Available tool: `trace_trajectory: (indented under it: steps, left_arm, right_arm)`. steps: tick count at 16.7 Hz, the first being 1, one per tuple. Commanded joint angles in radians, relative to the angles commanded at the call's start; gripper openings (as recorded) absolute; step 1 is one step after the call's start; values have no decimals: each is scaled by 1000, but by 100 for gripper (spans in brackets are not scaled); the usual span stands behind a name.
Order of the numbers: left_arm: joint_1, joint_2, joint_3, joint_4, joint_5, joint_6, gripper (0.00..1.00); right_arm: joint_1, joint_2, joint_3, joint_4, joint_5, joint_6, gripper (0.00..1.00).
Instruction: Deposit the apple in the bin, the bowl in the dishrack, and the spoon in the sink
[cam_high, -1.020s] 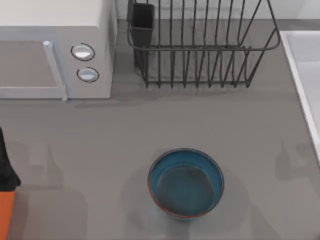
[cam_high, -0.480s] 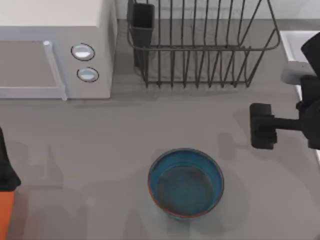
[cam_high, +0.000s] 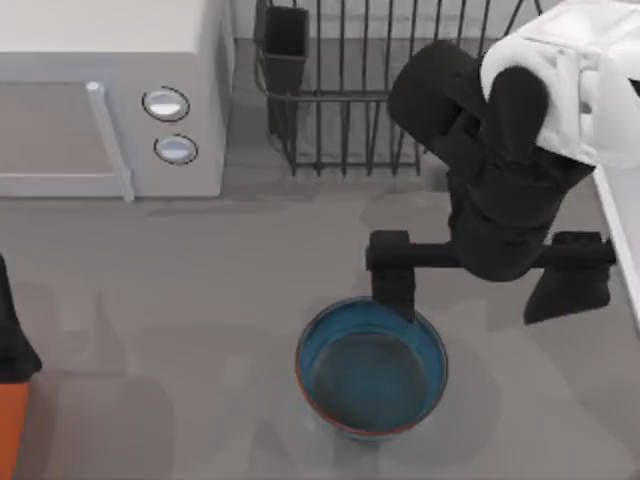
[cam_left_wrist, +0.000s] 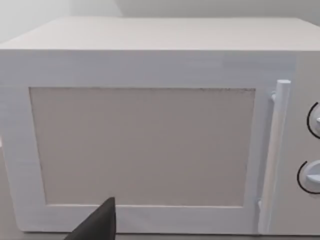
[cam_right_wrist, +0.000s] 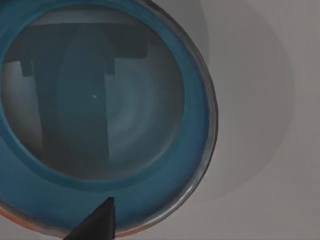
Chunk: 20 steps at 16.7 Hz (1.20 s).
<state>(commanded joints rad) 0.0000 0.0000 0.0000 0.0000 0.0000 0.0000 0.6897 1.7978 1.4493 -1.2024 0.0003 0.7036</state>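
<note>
Right claw (cam_high: 490, 275) spread wide, hovering at far rim of bowl (cam_high: 371, 366), apparently to grip it for dishrack (cam_high: 400, 100); left claw's state unclear.

The bowl (cam_right_wrist: 150, 165) is lying directly beneath the camera, its teal-blue inside spreading over about the left two-thirds of the view. A dark T-shaped shadow is falling across its grey floor. A black fingertip (cam_right_wrist: 97, 222) is poking in at six o'clock. Grey table (cam_right_wrist: 270, 100) is showing toward three o'clock.
</note>
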Motion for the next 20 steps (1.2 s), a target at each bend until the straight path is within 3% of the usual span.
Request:
trace_trajectory:
  steps: [8, 16, 20]
  left_arm:
    - [0, 0, 0, 0, 0, 0, 100]
    - [0, 0, 0, 0, 0, 0, 100]
    - [0, 0, 0, 0, 0, 0, 100]
  right_arm:
    - [9, 32, 13, -2, 0, 12, 100]
    - [15, 128, -207, 320, 1, 17, 100]
    - [16, 141, -237, 358, 1, 18, 100]
